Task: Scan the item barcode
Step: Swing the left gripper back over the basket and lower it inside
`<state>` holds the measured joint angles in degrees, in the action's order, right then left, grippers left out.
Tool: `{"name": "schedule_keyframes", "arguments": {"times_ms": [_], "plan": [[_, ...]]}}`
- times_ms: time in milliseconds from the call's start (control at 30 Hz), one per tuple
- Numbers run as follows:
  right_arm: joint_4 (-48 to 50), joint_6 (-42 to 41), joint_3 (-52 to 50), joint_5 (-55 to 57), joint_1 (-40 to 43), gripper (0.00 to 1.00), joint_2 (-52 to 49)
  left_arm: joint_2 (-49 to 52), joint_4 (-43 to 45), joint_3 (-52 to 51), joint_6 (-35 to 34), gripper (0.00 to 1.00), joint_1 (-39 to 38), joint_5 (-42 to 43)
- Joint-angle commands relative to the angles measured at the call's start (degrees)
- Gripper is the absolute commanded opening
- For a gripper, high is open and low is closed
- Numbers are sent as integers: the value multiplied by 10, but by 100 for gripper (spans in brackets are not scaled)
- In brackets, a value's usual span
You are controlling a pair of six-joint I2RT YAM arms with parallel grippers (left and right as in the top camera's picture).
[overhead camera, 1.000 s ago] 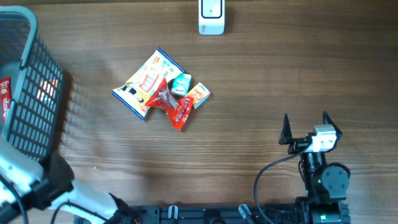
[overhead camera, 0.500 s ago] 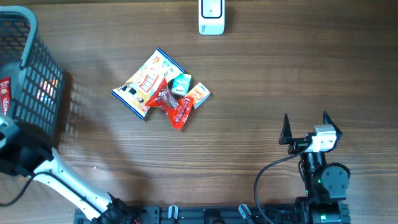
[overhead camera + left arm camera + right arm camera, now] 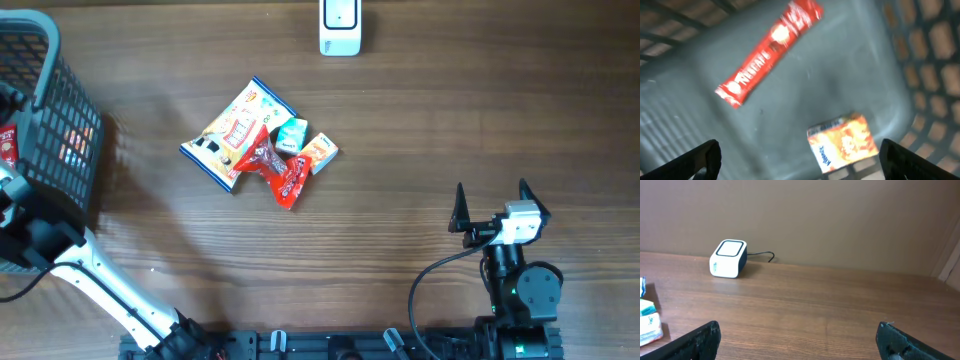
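Several snack items lie in a pile mid-table: a colourful bag (image 3: 232, 132), a red wrapper (image 3: 278, 170), a small green pack (image 3: 291, 133) and an orange-white box (image 3: 320, 152). No barcode shows on any of them. The white scanner (image 3: 340, 25) stands at the far edge and is also in the right wrist view, scanner (image 3: 728, 258). My left gripper (image 3: 800, 152) hangs open and empty inside the basket (image 3: 850, 65), above a red stick packet (image 3: 767, 52) and an orange box (image 3: 842, 141). My right gripper (image 3: 490, 205) is open and empty over bare table at the front right.
The dark mesh basket (image 3: 50, 130) stands at the table's left edge, and my left arm (image 3: 60, 250) reaches up to it from the front left. Small packs (image 3: 647, 320) show at the left edge of the right wrist view. A cable runs behind the scanner.
My left arm has lowered its gripper down into the basket. The right arm and the pile have not moved.
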<state>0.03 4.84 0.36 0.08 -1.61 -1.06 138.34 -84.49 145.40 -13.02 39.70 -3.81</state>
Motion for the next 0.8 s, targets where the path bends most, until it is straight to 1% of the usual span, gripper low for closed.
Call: {"name": "schedule_keyframes", "arguments": {"times_ms": [0, 133, 333, 767], "plan": [[3, 6, -1, -1, 2, 100, 3, 13, 6, -62, 87, 98, 0, 43], [3, 6, -1, -1, 2, 100, 3, 13, 19, -107, 105, 100, 0, 52], [3, 6, -1, -1, 2, 100, 3, 13, 26, -124, 158, 100, 7, 167], [3, 6, -1, -1, 2, 100, 3, 36, 33, -124, 173, 99, 7, 172]]}}
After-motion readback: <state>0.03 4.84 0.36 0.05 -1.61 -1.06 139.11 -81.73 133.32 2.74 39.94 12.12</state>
